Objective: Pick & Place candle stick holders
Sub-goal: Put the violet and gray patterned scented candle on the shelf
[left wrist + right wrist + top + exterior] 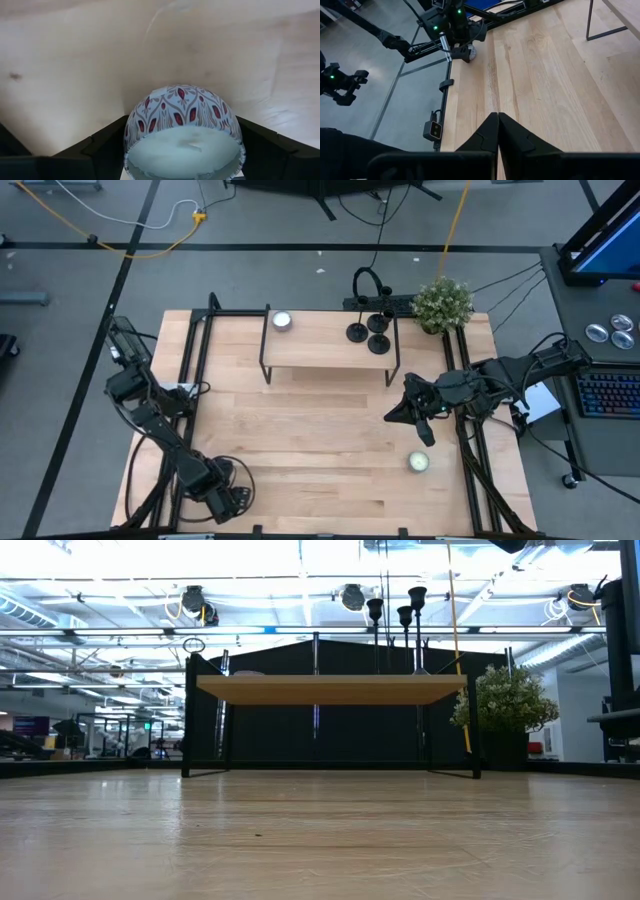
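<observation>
Candle stick holders (367,335): three, black, upright, clustered at the right end of the raised shelf (320,345).
Left gripper (182,150): near-left table corner, fingers spread around a patterned candle (183,135).
Right gripper (498,131): fingers pressed together, empty, over the table's right side.
Risk: a careless reach topples neighbouring holders.

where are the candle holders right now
In the high view, the three candle holders stand clustered on the right end of the raised shelf at the table's far edge, beside the plant.
</observation>
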